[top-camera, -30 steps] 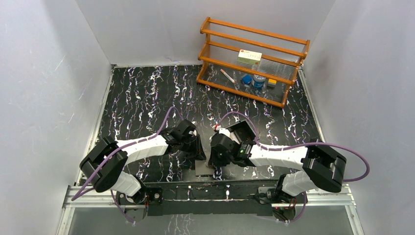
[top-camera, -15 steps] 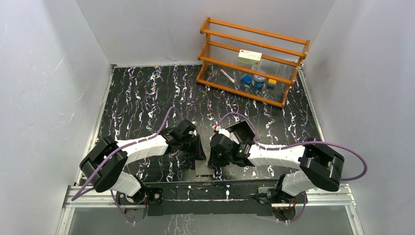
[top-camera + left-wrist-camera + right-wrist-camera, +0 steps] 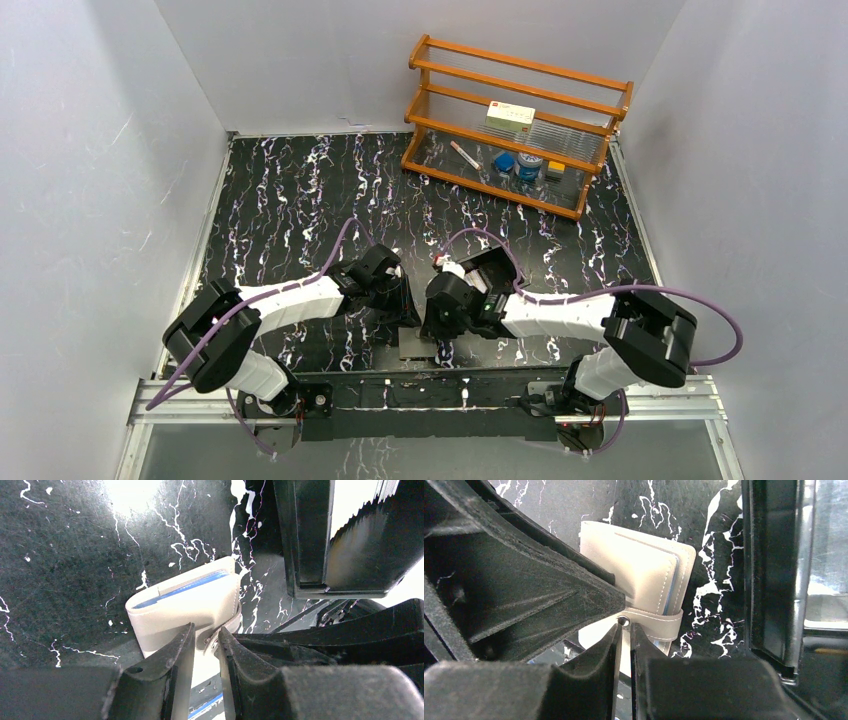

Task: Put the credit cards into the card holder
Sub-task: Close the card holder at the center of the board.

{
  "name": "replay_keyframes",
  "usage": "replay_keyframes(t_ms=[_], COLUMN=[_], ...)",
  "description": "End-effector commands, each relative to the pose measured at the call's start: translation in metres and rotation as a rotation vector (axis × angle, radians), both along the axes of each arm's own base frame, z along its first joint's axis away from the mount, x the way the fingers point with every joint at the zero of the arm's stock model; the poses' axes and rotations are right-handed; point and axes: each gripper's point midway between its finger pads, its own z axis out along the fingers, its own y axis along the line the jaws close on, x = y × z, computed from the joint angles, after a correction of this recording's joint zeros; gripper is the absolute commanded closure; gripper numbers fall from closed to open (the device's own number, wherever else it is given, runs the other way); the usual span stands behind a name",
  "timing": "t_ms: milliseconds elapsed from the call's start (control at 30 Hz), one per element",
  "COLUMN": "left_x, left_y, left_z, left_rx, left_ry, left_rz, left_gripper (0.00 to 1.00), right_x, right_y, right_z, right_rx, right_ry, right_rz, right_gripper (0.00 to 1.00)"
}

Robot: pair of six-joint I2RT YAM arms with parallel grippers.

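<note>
A: Where the marbled table [image 3: 280,200] meets its near edge, beside the black tray [image 3: 498,264], the card holder [image 3: 185,605] lies folded, with blue sleeve edges showing.

B: Left gripper [image 3: 205,641]: jaws narrowly apart, snap tab [image 3: 659,624] between them, grip indeterminate. Right gripper [image 3: 624,632]: nearly closed at that tab.

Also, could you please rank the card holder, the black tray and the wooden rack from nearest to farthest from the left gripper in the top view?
From the left gripper:
1. card holder, right at its fingertips, by the near edge.
2. black tray, to its right, mid-table.
3. wooden rack, far back right corner.
</note>
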Motion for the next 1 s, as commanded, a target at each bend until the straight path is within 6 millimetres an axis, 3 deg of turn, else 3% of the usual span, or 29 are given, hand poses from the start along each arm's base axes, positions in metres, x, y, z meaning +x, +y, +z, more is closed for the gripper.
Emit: replay_keyframes(t_ms=[0, 300, 967], left_x=[-0.015, -0.016, -0.021], left_y=[0.016, 0.016, 0.023], left_z=[-0.015, -0.015, -0.021], left_rx=[0.067, 0.056, 0.064], left_ry=[0.054, 0.058, 0.079], left_rz=[0.004, 0.016, 0.046], left_gripper=[0.77, 0.77, 0.78], right_x=[0.008, 0.011, 0.001], right_y=[0.015, 0.005, -0.015], right_z=[0.009, 0.001, -0.041], right_rx=[0.030, -0.082, -0.325], right_ry=[-0.023, 0.002, 0.112], right_rz=[0.011, -0.020, -0.039], right_gripper=[0.81, 0.82, 0.86])
